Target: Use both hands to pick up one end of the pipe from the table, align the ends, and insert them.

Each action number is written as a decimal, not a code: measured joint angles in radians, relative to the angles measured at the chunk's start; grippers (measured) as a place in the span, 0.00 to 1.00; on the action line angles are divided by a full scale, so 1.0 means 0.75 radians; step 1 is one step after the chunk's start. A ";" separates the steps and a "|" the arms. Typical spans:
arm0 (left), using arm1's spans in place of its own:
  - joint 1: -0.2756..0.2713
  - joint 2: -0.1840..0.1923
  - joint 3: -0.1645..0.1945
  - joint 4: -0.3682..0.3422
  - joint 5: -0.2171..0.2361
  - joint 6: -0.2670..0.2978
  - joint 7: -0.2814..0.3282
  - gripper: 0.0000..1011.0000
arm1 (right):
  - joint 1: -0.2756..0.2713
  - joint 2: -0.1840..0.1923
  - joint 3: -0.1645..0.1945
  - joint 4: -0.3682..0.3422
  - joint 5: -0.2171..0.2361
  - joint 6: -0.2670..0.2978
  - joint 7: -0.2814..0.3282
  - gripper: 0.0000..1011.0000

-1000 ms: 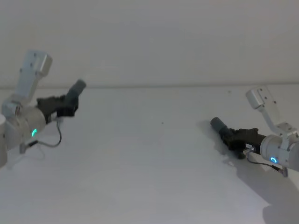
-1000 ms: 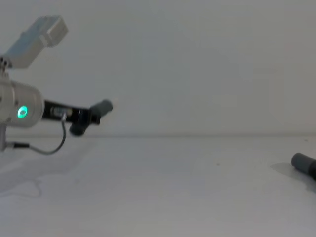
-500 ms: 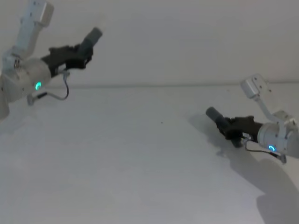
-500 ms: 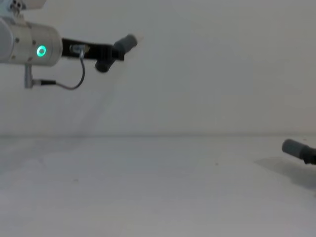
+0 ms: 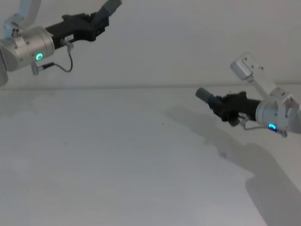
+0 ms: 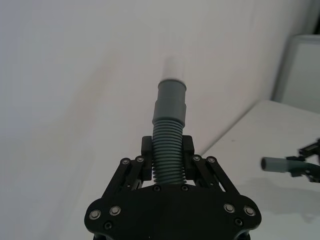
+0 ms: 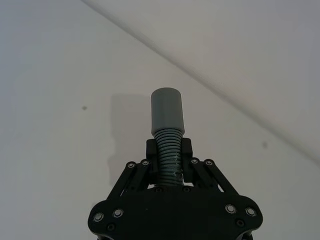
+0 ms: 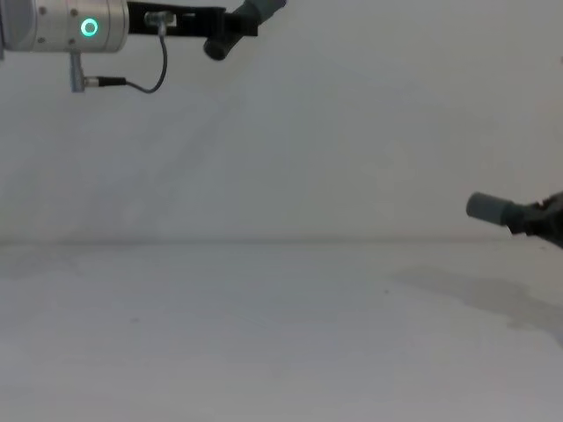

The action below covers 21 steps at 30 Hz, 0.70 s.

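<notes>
The white bench (image 5: 117, 165) spreads across the lower half of the head view, with soft shadows toward 4 o'clock. The left arm (image 5: 26, 47), a green ring light (image 5: 37, 57) on its silver body, hangs high at 10 o'clock before the pale wall (image 5: 164, 42), stretched toward 2 o'clock, and a thin cable (image 5: 63, 66) loops under it. The right arm (image 5: 275, 110) sits lower at 3 o'clock, above the bench's far edge, reaching toward 10 o'clock. The left pincer (image 5: 99, 21) is clamped on the ribbed part of one pipe piece (image 6: 169, 107), a finger (image 6: 146, 150) pressed to each side. The right pincer (image 5: 221, 106) grips the ribs of the other pipe piece (image 7: 167, 112) in the same way. Both pieces are off the bench and well apart, each jutting forward out of its pincer. In the chest view the first piece (image 8: 264, 7) is cut off by the top edge at 11 o'clock, and the second (image 8: 488, 207) enters at 3 o'clock with its pincer cut by the side edge. The back of each ribbed section is hidden between the fingers. The whitish tip (image 6: 175, 67) is faint against the wall; the smooth cuff (image 7: 166, 110) of the other piece faces the bench.
</notes>
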<state>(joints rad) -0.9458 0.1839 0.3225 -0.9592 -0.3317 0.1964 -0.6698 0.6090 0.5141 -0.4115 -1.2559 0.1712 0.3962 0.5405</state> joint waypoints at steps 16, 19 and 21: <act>-0.186 0.008 0.100 0.228 -0.032 -0.125 -0.376 0.31 | 0.207 0.092 -0.144 0.011 -0.106 -0.227 0.226 0.24; -0.209 0.015 0.125 0.253 -0.032 -0.133 -0.446 0.31 | 0.239 0.110 -0.169 0.007 -0.124 -0.268 0.268 0.24; -0.219 0.020 0.139 0.263 -0.030 -0.137 -0.488 0.31 | 0.259 0.122 -0.183 0.004 -0.135 -0.290 0.293 0.24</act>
<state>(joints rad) -1.1104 0.1987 0.4264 -0.7618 -0.3544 0.0938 -1.0355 0.8032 0.6052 -0.5490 -1.2526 0.0702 0.1786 0.7605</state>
